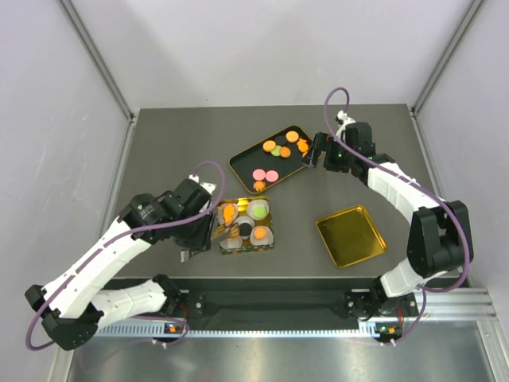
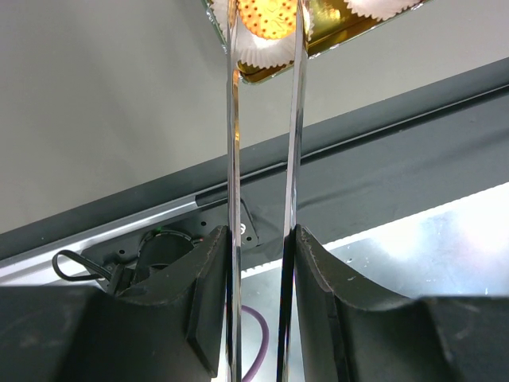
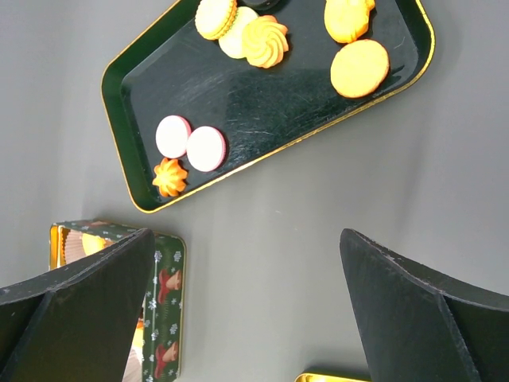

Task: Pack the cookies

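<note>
Several cookies (image 1: 270,149), orange, pink and green, lie on a black gold-rimmed tray (image 1: 245,161); the right wrist view shows them too (image 3: 359,68). A green tin (image 1: 271,225) holds white paper cups with more cookies (image 1: 229,212). My left gripper (image 1: 205,231) is at the tin's left side, shut on thin metal tongs (image 2: 232,135). The tong tips straddle an orange cookie (image 2: 266,17) in a paper cup at the tin's edge. My right gripper (image 1: 316,151) is open and empty beside the tray's right end, its fingers (image 3: 87,306) wide apart above bare table.
A gold tin lid (image 1: 350,235) lies upside down at the front right. The tin's decorated side (image 3: 163,318) shows at the right wrist view's lower left. The table's front edge and rail (image 2: 382,151) run in front of the left gripper.
</note>
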Controlling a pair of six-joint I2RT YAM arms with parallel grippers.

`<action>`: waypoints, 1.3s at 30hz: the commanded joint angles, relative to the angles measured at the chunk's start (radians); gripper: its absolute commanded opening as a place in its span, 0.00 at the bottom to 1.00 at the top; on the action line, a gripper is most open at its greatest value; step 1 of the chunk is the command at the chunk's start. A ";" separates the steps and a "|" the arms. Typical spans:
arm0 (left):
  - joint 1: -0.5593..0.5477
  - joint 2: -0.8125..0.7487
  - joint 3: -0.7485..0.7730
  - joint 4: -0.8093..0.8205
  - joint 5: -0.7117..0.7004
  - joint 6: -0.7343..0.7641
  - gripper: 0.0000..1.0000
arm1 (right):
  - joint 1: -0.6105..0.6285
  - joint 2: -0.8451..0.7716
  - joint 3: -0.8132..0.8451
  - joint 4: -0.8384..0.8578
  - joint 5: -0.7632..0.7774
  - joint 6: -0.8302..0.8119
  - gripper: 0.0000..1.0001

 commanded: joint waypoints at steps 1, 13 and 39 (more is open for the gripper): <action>-0.005 -0.024 -0.007 -0.088 -0.019 -0.020 0.34 | 0.018 0.003 0.057 0.023 0.008 -0.016 1.00; -0.016 -0.012 -0.016 -0.096 -0.033 -0.019 0.34 | 0.015 0.003 0.057 0.021 0.011 -0.018 1.00; -0.050 0.012 -0.013 -0.102 -0.067 -0.031 0.36 | 0.016 0.006 0.057 0.021 0.011 -0.018 1.00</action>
